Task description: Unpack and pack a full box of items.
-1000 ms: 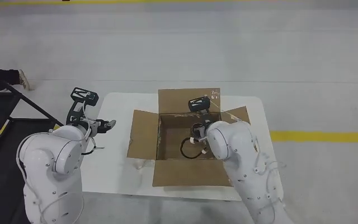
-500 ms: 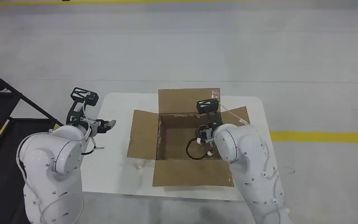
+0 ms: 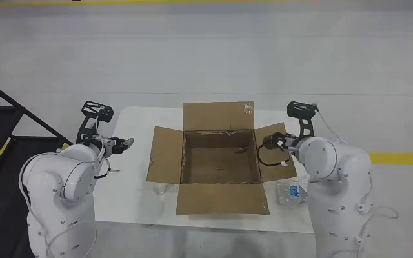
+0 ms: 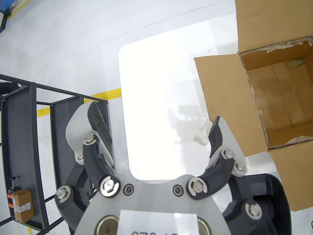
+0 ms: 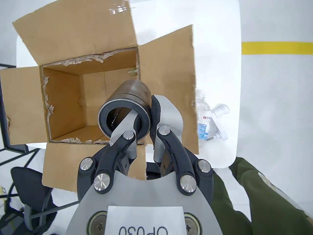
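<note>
The right hand [image 5: 144, 117] pinched the wall of a hollow cylinder [image 5: 127, 102], one finger inside the bore and the other pressed against the outside. A second before, that arm had been reaching down inside the box [image 3: 216, 115]. Half a second before, it was still inside the box, but closer to the right wall. By now it had come out, and the right hand [image 3: 276, 140] held the cylinder [image 3: 270, 141] above the box's right flap, clear of the opening. The box [image 5: 73, 25] sat open in the middle of the desk [image 3: 132, 187] with all four flaps spread. A small yellowish item [image 5: 133, 71] lay at its far right corner. A bottle [image 3: 290, 191] lay on the desk just beside the right flap, near the front edge. The left hand [image 4: 156, 114] was spread wide and held nothing. It hung over the left edge of the desk [image 4: 159, 79], well apart from the box [image 4: 227, 94], and had not moved across the three moments.
</note>
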